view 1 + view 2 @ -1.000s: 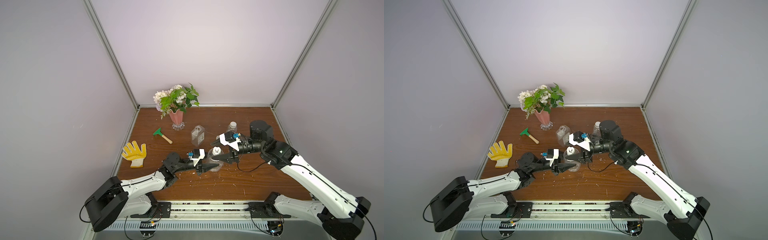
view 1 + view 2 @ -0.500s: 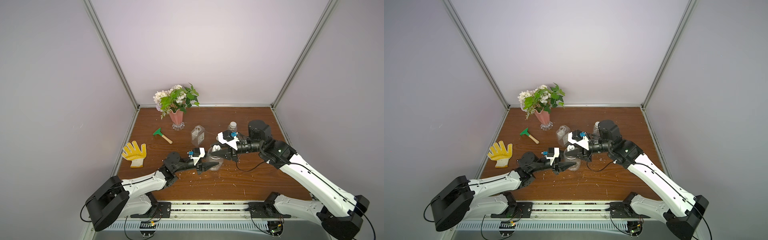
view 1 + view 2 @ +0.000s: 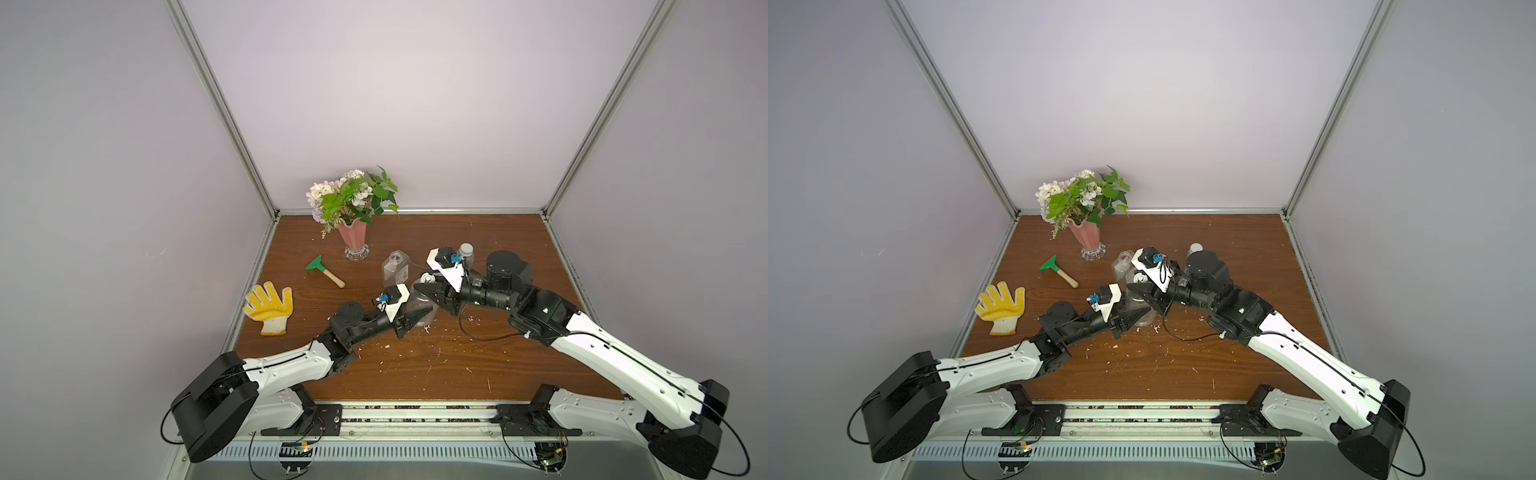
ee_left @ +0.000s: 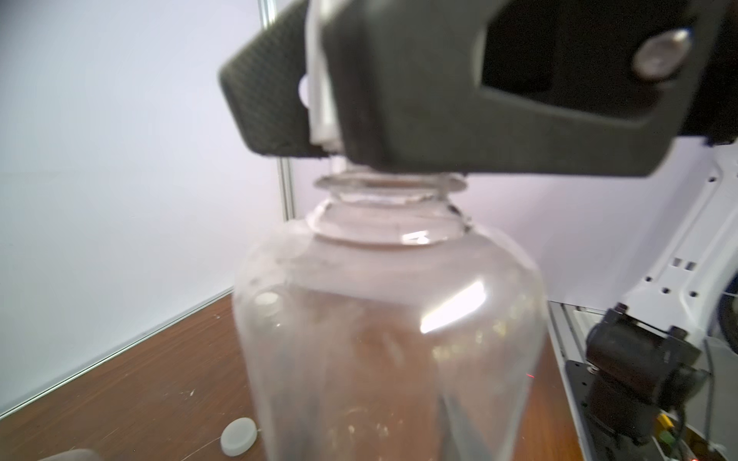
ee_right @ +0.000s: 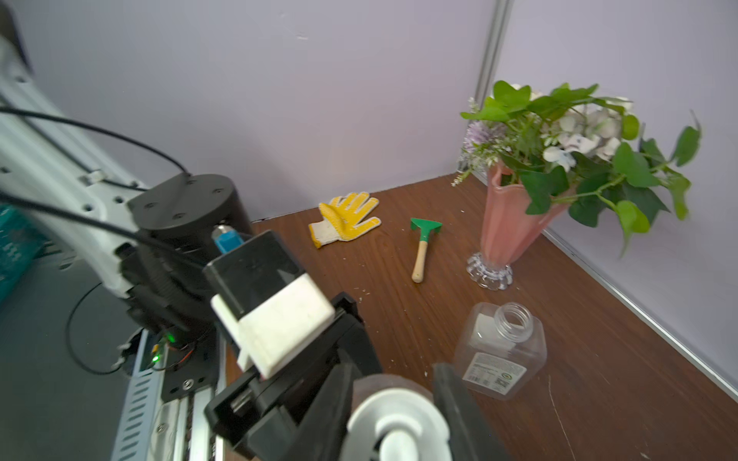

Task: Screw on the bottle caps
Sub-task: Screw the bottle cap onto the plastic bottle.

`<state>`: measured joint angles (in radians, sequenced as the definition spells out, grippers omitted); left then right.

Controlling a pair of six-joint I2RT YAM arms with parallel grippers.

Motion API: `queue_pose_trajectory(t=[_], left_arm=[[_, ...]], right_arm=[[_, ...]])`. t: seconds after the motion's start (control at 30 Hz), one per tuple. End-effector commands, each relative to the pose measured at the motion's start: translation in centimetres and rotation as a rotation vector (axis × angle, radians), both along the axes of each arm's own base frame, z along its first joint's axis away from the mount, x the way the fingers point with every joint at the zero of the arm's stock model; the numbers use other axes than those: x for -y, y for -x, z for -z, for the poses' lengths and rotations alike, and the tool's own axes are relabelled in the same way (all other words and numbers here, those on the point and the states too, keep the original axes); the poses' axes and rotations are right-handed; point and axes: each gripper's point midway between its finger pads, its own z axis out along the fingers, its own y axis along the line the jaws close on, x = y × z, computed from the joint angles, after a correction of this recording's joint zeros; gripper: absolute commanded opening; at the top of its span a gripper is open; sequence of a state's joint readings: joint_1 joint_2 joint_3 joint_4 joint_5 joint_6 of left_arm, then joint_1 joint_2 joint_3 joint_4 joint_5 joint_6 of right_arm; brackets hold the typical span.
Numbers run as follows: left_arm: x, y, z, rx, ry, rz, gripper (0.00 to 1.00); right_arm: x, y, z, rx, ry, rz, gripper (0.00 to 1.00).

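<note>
A white cap [image 5: 397, 419] tops the upright rounded bottle [image 4: 391, 319]; square bottle [image 5: 501, 351] uncapped.

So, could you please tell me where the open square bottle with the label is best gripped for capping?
Grip the square bottle low on its body, jaws across two opposite flat walls, coming in level from the robot's side. It stands upright, and its open neck must stay free for capping; the flat walls should resist twisting in the grip.
</note>
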<state>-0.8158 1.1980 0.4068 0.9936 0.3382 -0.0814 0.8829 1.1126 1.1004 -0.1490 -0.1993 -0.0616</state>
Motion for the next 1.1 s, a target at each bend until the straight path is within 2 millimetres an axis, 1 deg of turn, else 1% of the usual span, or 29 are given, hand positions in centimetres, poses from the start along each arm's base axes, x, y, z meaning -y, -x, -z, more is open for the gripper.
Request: queue_pose_trajectory(t=[0.0, 0.07, 0.2, 0.27, 0.33, 0.4, 0.43, 0.53, 0.63, 0.73, 0.8, 0.83, 0.87, 0.93, 1.0, 1.07], left_arm=[[-1.6, -2.0, -6.8, 0.131, 0.163, -0.147, 0.36], [-1.9, -2.7, -6.6, 0.127, 0.161, -0.190, 0.35], [-2.2, -3.8, -5.9, 0.113, 0.146, -0.251, 0.35], [-2.2, -4.2, -5.4, 0.104, 0.136, -0.270, 0.35], [-2.3, -4.4, -4.9, 0.098, 0.126, -0.281, 0.35], [-2.4, -4.5, -4.5, 0.091, 0.118, -0.289, 0.35], [-2.4, -4.5, -4.2, 0.090, 0.113, -0.291, 0.35], [-2.5, -4.6, -3.6, 0.087, 0.094, -0.303, 0.35], [-2.8, -4.8, -2.9, 0.084, 0.079, -0.323, 0.36], [-3.1, -4.8, -2.4, 0.081, 0.069, -0.335, 0.36], [-3.3, -4.8, -2.2, 0.081, 0.063, -0.342, 0.36], [-3.4, -4.7, -2.2, 0.083, 0.061, -0.343, 0.36], [-3.4, -4.6, -2.2, 0.085, 0.058, -0.342, 0.36], [-3.3, -4.3, -2.3, 0.091, 0.052, -0.324, 0.37], [-2.9, -3.5, -2.6, 0.106, 0.051, -0.274, 0.37], [-2.5, -2.4, -2.9, 0.119, 0.054, -0.212, 0.37]], right_arm=[[1.2, -3.0, 4.7, -0.161, 0.048, 0.297, 0.05], [1.6, -3.9, 5.9, -0.222, 0.031, 0.391, 0.03], [1.0, -4.0, 8.0, -0.255, 0.047, 0.462, 0.04], [0.8, -4.1, 8.5, -0.262, 0.054, 0.470, 0.05], [0.8, -4.2, 8.3, -0.256, 0.051, 0.474, 0.06], [0.8, -4.1, 7.1, -0.233, 0.037, 0.460, 0.10], [0.8, -3.9, 6.3, -0.220, 0.025, 0.444, 0.14], [0.7, -2.9, 3.9, -0.174, -0.015, 0.364, 0.34], [1.2, -1.8, 1.3, -0.122, -0.054, 0.289, 0.56], [1.6, 0.5, -1.3, -0.063, -0.080, 0.139, 0.81], [1.8, 2.2, -2.4, -0.032, -0.077, 0.039, 0.95], [2.3, 2.6, -2.8, -0.016, -0.072, 0.011, 0.98], [2.6, 3.0, -2.9, -0.008, -0.061, -0.017, 0.99], [3.5, 3.0, -2.9, 0.007, -0.034, -0.043, 0.99], [4.4, 2.7, -2.8, 0.015, -0.015, -0.055, 0.99], [4.9, 2.5, -3.2, 0.030, -0.004, -0.090, 0.99]])
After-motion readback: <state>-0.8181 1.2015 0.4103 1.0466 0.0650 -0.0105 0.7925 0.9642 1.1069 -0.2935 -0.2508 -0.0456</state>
